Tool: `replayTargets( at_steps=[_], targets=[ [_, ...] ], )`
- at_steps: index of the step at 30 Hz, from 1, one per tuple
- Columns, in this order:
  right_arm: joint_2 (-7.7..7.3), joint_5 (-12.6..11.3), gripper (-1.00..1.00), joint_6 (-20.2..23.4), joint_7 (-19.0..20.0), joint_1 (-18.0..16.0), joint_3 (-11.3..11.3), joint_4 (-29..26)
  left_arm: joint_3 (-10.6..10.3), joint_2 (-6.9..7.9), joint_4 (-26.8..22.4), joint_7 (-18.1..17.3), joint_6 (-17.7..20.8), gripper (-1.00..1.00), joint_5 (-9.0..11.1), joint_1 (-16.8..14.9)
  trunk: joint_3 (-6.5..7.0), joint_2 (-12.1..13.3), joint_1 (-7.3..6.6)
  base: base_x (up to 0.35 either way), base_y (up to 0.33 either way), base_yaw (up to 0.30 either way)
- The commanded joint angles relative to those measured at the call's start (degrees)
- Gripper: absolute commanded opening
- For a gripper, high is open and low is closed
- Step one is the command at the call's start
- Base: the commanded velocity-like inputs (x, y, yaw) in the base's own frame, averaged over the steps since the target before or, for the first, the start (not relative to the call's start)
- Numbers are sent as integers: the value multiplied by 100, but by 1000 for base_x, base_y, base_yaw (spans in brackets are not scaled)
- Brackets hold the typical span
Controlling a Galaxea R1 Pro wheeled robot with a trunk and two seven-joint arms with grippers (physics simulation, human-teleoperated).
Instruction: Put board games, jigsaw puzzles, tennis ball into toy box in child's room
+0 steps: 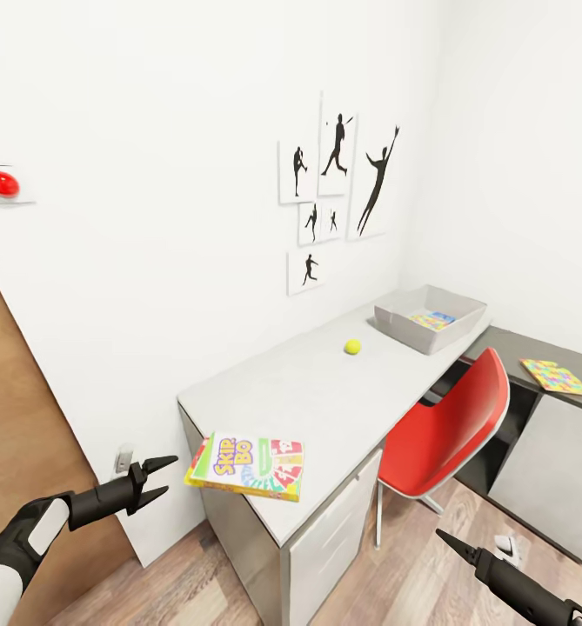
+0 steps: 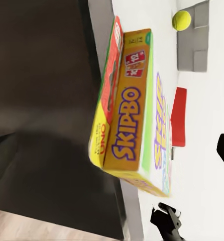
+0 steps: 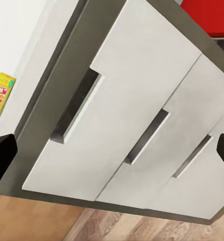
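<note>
The left arm reaches forward low with its end effector (image 1: 157, 481) spread open and empty, two dark fingers pointing ahead, while the right arm stretches out lower, its end effector (image 1: 451, 541) showing slim dark fingers parted wide, holding nothing.

A: What does the room look like?
B: Plain white walls (image 1: 151, 130) meet in a corner, with black sports-silhouette pictures (image 1: 336, 187) on one. A red round button (image 1: 3, 183) sits on a white wall plate.
A: And the furniture?
B: A long pale grey bench (image 1: 308, 400) with drawer fronts (image 3: 142, 125), a red chair (image 1: 447, 430), a lower dark desk (image 1: 543, 435), wood-plank floor (image 1: 195, 574).
</note>
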Motion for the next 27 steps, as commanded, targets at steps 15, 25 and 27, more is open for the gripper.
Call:
replayTargets(
  at_steps=[15, 25, 27],
  targets=[
    [-6, -69, 100, 58, 11, -4, 25, 1, 16, -23, 178, -87, 8, 100, 1, -5, -222, -487, 264, 0, 0, 0],
    [-6, -69, 100, 59, 11, -4, 25, 1, -1, -268, 173, -107, 17, 100, -16, -3, -222, -487, 264, 0, 0, 0],
    [-6, -69, 100, 58, 11, -4, 25, 1, -4, -277, 172, -106, 17, 100, -17, -4, -222, -487, 264, 0, 0, 0]
  ],
)
